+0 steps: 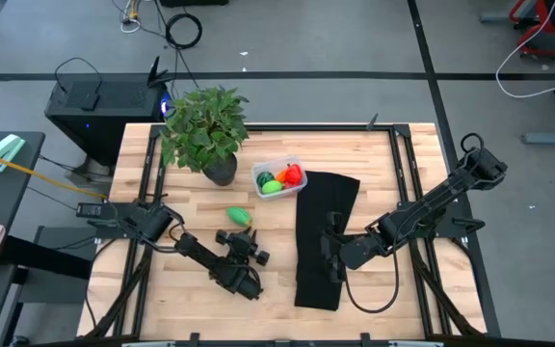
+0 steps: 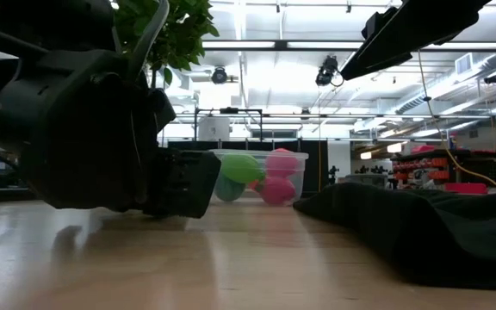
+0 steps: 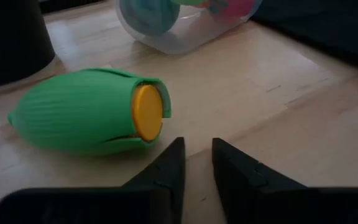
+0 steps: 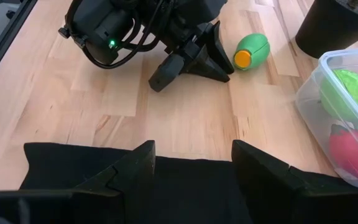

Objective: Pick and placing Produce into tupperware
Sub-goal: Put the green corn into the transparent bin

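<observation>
A light green toy vegetable with a yellow-orange end lies on its side on the wood table; it also shows in the left wrist view and in the right wrist view. The clear tupperware stands beside the plant pot and holds a light green piece, a red piece and other produce. My left gripper is low over the table just short of the loose green piece's yellow end, fingers nearly together, touching nothing. My right gripper is open and empty over a black cloth.
A leafy potted plant in a dark pot stands left of the tub. A black cloth lies across the table's middle right, under my right gripper. Bare wood lies between the loose green piece and the tub.
</observation>
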Controlling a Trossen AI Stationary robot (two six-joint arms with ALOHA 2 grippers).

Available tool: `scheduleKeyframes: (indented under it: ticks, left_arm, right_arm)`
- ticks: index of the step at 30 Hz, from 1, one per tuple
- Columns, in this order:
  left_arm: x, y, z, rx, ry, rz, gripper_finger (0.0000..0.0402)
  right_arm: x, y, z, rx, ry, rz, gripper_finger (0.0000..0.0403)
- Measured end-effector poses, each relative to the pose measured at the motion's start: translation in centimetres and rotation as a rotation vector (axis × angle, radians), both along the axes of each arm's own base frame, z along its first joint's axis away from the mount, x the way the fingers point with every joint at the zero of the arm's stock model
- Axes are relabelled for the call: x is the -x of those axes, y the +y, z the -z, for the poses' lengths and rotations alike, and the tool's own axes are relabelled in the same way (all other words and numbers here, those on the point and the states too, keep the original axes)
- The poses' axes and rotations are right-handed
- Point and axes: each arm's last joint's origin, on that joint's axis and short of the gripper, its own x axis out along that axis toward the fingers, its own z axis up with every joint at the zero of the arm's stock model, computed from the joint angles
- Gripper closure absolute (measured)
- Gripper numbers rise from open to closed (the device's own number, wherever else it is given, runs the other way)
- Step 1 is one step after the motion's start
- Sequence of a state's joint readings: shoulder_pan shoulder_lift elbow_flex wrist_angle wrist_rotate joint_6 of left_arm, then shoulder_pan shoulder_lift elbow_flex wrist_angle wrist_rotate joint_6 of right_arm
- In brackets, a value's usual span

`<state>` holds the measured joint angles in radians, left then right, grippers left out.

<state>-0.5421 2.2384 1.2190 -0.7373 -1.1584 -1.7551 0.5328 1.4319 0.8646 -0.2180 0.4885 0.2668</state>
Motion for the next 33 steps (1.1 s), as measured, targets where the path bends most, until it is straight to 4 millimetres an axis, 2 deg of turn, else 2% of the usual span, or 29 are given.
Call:
scheduleKeyframes:
  ticks: [8,12,18,24,30,33]
  left_arm:
    - [1.1,-0.2,-0.2,-0.005,0.065,-0.015,0.0383]
    - [1.9,-0.5,-0.3,0.0,0.062,-0.034,0.0396]
    - [2.2,-1.7,-0.2,0.07,-0.081,-0.044,0.036]
    - [1.0,-2.6,-0.4,0.16,-0.232,-0.059,0.0325]
    - [-0.5,-2.9,-1.3,0.19,-0.232,-0.056,0.0324]
    - [-1.4,-2.3,-1.6,0.192,-0.217,-0.069,0.0329]
  right_arm:
    - [0.0,0.0,0.0,0.0,0.0,0.0,0.0183]
    - [0.0,0.0,0.0,-0.006,0.004,-0.007,0.0183]
    - [0.0,0.0,0.0,-0.007,0.004,-0.008,0.0183]
    - [0.0,0.1,-0.1,-0.012,-0.005,-0.008,0.0183]
    - [0.0,0.1,-0.1,-0.011,-0.004,-0.008,0.0183]
    - [0.0,0.1,-0.1,-0.012,-0.004,-0.008,0.0183]
